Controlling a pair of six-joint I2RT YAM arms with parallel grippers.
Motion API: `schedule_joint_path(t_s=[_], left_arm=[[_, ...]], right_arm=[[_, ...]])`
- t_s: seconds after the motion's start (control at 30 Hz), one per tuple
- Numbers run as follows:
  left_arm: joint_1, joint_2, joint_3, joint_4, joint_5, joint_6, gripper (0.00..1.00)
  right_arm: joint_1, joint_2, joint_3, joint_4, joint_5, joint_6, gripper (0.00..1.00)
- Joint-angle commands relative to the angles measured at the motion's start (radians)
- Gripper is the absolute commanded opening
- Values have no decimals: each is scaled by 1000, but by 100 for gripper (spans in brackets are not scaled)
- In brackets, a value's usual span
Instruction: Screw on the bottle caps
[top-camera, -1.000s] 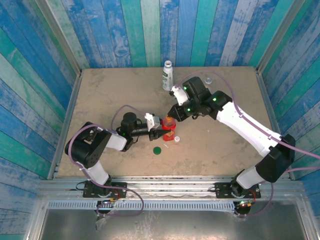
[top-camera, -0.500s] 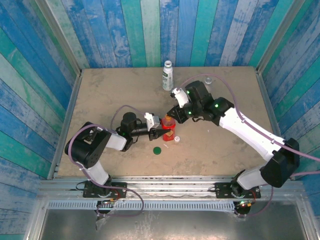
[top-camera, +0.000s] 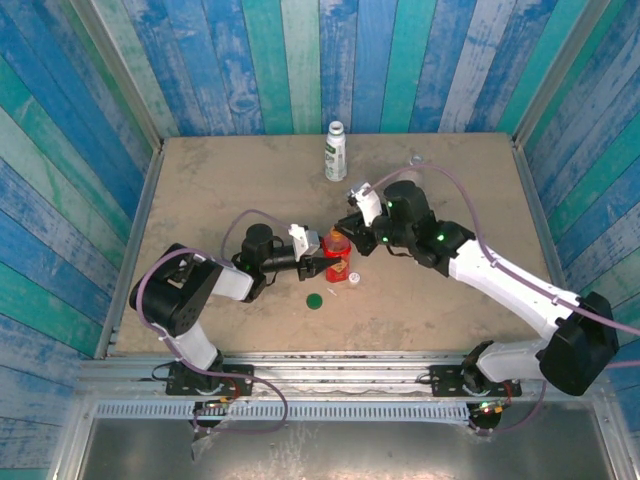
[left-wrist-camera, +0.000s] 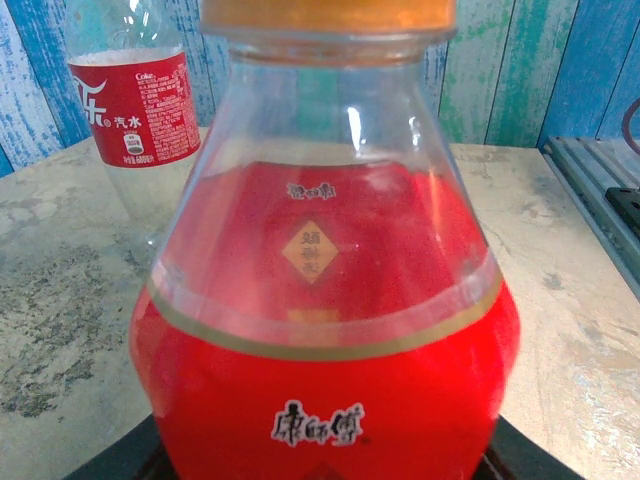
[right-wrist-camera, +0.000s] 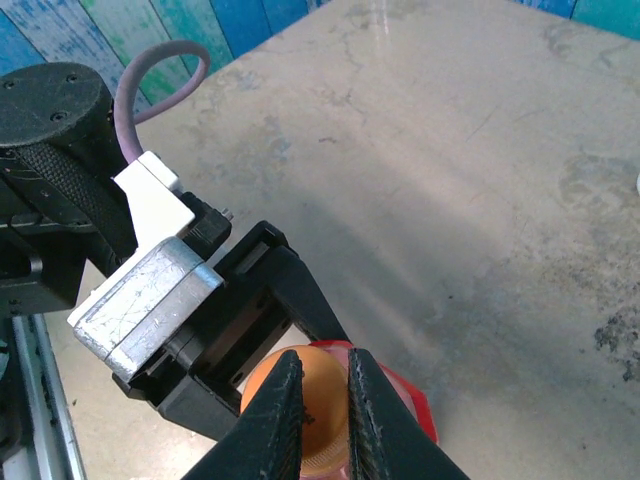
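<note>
Near the middle of the tabletop (top-camera: 220, 190), the red bottle (left-wrist-camera: 330, 380) stands upright. The left gripper (top-camera: 322, 264) is clamped on its middle from the side, with black fingers on either side of the belly. The likely purpose is to brace the bottle against turning while the other arm works the cap.

The orange cap (left-wrist-camera: 325, 12) sits on the neck and looks level. I cannot tell how far it is threaded.

The right gripper (right-wrist-camera: 325, 353) reaches in from above, directly over the orange cap, its fingers drawn close with a narrow slot between them. The cap looks wider than that slot, so I cannot tell whether they pinch it, press on it or hang clear.

Materials:
- **Red bottle:** clear thin plastic with a tapering shoulder and a round belly. A glossy red sleeve with white characters sits below a gold band.
- **Orange cap:** smooth plastic.
- **Tabletop:** matte, pale and stone-like, mottled with dark patches.

Other things:
- The dark green cap (top-camera: 315, 299) lies flat, near the bottle on its near side.
- The small white cap (top-camera: 353, 278) lies just beside the bottle's base.
- The white-labelled bottle (top-camera: 334, 155) stands upright at the far edge, well apart.
- The clear Coke bottle (left-wrist-camera: 128, 110), with a red label, stands beyond the red one.

With two caps loose on the tabletop, those two bottles probably remain to be capped.
</note>
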Motion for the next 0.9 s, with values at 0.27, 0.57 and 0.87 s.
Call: schedule_joint_path(t_s=[0.27, 0.57, 0.87], left_arm=[[-1, -5, -2, -83, 14, -18, 48], [-1, -6, 2, -103, 19, -6, 48], [-1, -9, 0, -108, 17, 1, 48]], right_arm=[[26, 65, -6, -343, 88, -39, 16], [34, 137, 315, -436, 80, 79, 23], [66, 181, 452, -497, 144, 59, 48]])
